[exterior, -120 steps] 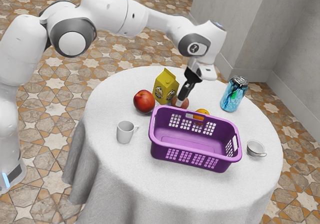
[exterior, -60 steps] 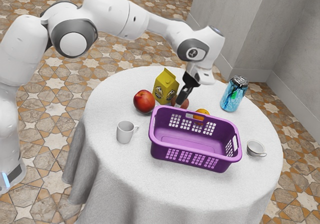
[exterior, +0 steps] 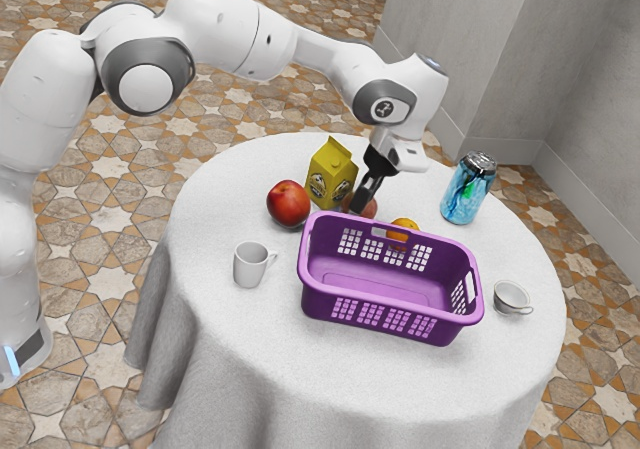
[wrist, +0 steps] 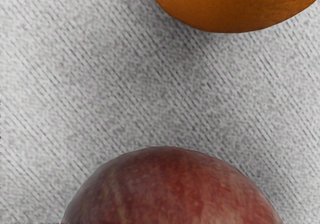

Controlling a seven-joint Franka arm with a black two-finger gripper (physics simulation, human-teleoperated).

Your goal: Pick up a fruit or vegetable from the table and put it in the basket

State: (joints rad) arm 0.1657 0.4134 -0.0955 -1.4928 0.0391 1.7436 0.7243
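Behind the purple plastic basket point(exterior: 317, 294), on the white cloth-covered table point(exterior: 220, 339), a mottled red, round fruit point(exterior: 371, 209) is resting under my black two-finger gripper point(exterior: 357, 206); whether the gripper is spread or clamped, I cannot tell. Judging by its look, probably an apple or a peach, the fruit is promising moderate weight and a fairly firm body, with smooth skin that may be turning slippery under a shallow grip; its roundness is inviting a hold from opposite sides at or just below the widest girth, with enough pressure to stop rolling but not enough to bruise. Nearby, an orange, rounded fruit point(exterior: 405, 225) is sitting close to the basket's rear wall, outside it; a glossy red apple point(exterior: 289, 203) is lying beside the yellow gable-topped carton point(exterior: 331, 174). As for containers, the basket is standing upright and open-topped, showing its floor and pierced walls, so the fruit is probably needing a lift above the rim; the carton's gable is looking closed, hiding whatever is within; a white handled mug point(exterior: 250, 266) and a pale handled cup point(exterior: 511, 297) are flanking the basket; a blue patterned can point(exterior: 468, 191) is standing farther back.
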